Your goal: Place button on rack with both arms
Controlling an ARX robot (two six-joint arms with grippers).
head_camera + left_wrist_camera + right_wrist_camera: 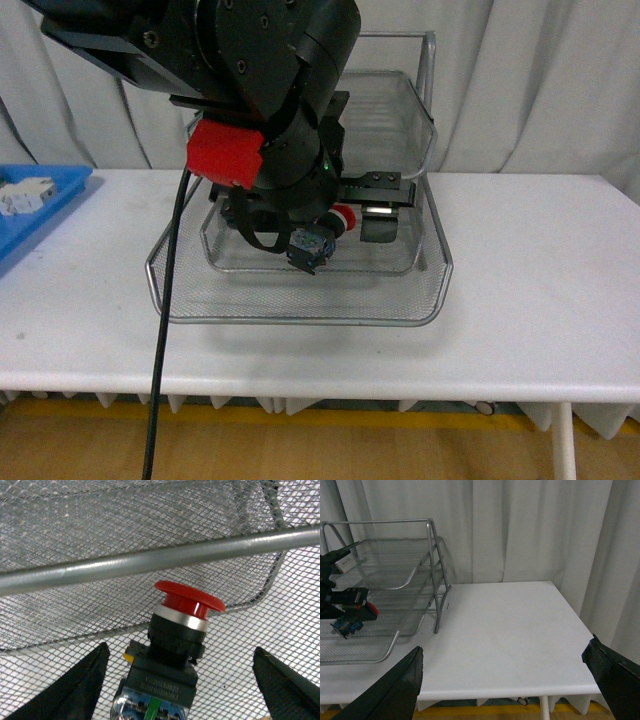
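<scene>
The button [172, 645], red cap on a black-and-blue body, lies tilted on the mesh of a lower shelf of the silver rack [150, 562]. My left gripper [180, 690] is open. Its fingers [75, 685] stand wide on either side of the button's body, clear of it. In the front view the left arm hangs over the rack [300, 305], and the button [325, 235] shows under it. My right gripper [500, 685] is open and empty in front of the white table [505, 630], well away from the rack [395, 580] and the button [352, 615].
A blue tray [40, 200] holding white blocks [25, 192] sits at the table's left end. A black cable [165, 330] hangs down past the front edge. White curtains close off the back and the right side.
</scene>
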